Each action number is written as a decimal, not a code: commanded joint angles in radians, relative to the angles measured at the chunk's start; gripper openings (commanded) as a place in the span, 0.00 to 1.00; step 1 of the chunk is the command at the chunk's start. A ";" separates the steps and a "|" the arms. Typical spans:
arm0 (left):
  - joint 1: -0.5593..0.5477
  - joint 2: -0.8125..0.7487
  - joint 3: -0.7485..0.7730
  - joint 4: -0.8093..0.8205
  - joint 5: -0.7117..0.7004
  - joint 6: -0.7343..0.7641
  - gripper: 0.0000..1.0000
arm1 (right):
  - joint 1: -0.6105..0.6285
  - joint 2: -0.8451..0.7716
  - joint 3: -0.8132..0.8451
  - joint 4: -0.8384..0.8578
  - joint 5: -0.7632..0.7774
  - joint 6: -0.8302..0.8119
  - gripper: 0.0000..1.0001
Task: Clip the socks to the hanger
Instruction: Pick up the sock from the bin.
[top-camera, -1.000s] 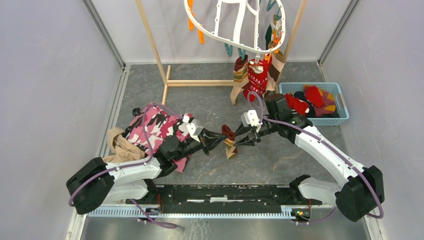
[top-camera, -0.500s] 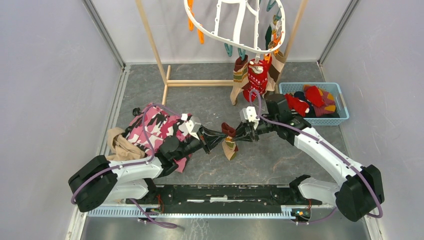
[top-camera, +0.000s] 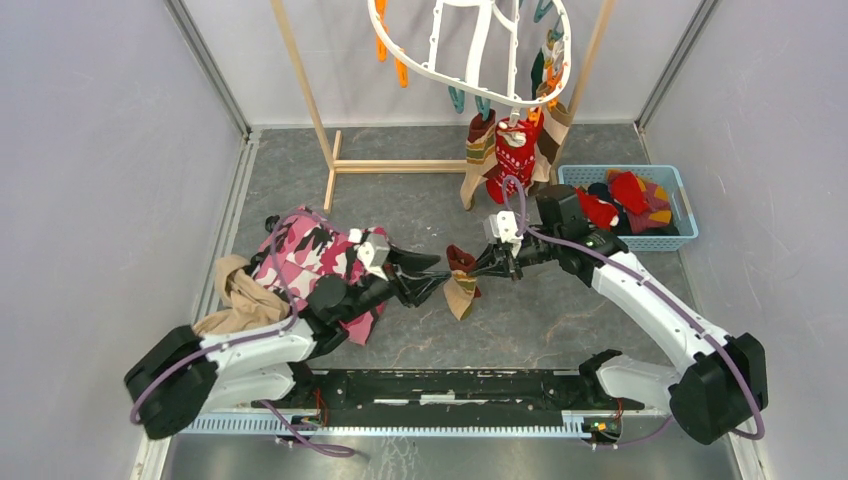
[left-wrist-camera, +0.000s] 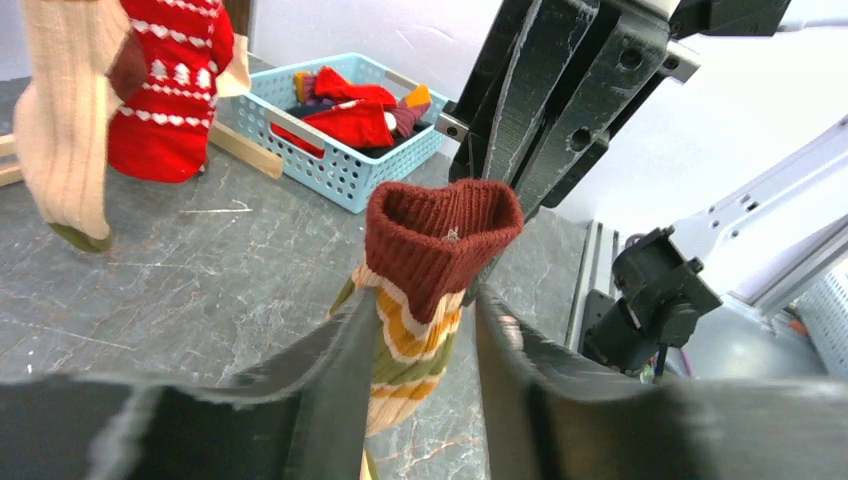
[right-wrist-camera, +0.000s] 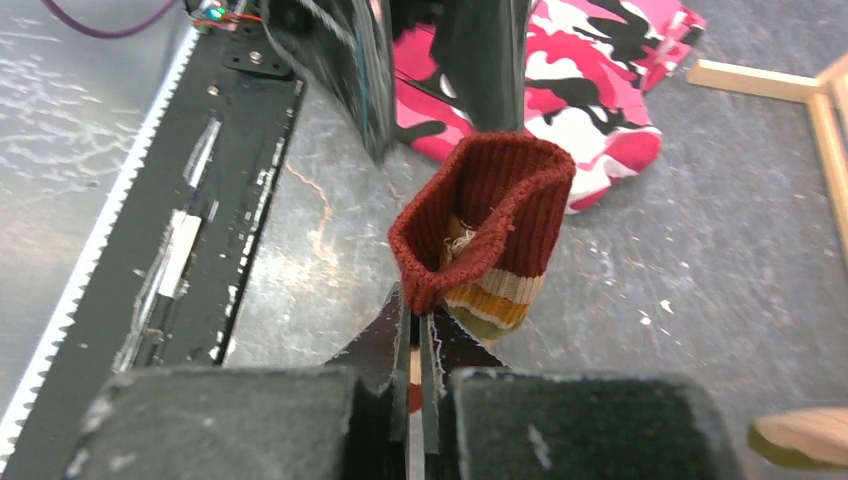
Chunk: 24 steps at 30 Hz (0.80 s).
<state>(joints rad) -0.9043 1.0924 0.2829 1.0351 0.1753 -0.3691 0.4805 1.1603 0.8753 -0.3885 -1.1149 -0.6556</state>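
Table (top-camera: 560, 310): one grey surface, and I have two arms reaching in from the near edge.
Wooden rack (top-camera: 303, 90): one, at the far side; its base bar lies on the table behind my left arm.
Hanger (top-camera: 435, 40): one white ring with crossbars, hanging high at the far side, with orange and teal clips dangling.
Pink camouflage cloth (top-camera: 305, 255): one, bunched under my left arm.
Basket (top-camera: 688, 210): one, blue, far right, just beyond my right arm.
Tan cloth (top-camera: 238, 295): one, crumpled against the pink cloth's left side.
Hanging socks (top-camera: 517, 150): I count at least three, one red with a white pattern and tan ones beside it. They hang below the hanger's near rim, just behind my right wrist.
Basket socks (top-camera: 630, 195): a heap, mostly red; I cannot count them.
Held sock (top-camera: 461, 280): one, maroon cuff over striped tan, hanging mid-table between my two arms.
Right gripper (right-wrist-camera: 415, 310): pinched tight on the cuff's rim.
Left gripper (left-wrist-camera: 420, 300): fingers apart, their tips just short of the sock.
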 joint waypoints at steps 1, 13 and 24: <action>0.077 -0.169 -0.026 -0.075 -0.012 0.058 0.65 | -0.035 -0.053 0.073 -0.118 0.046 -0.151 0.00; 0.416 0.021 0.304 -0.181 0.371 -0.162 0.88 | -0.138 -0.078 0.089 -0.127 0.005 -0.129 0.00; 0.461 0.318 0.626 -0.107 0.231 -0.234 0.99 | -0.164 -0.072 0.068 -0.084 -0.010 -0.076 0.00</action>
<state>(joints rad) -0.4587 1.3277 0.7837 0.8700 0.4656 -0.5175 0.3195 1.0981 0.9291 -0.5087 -1.0920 -0.7540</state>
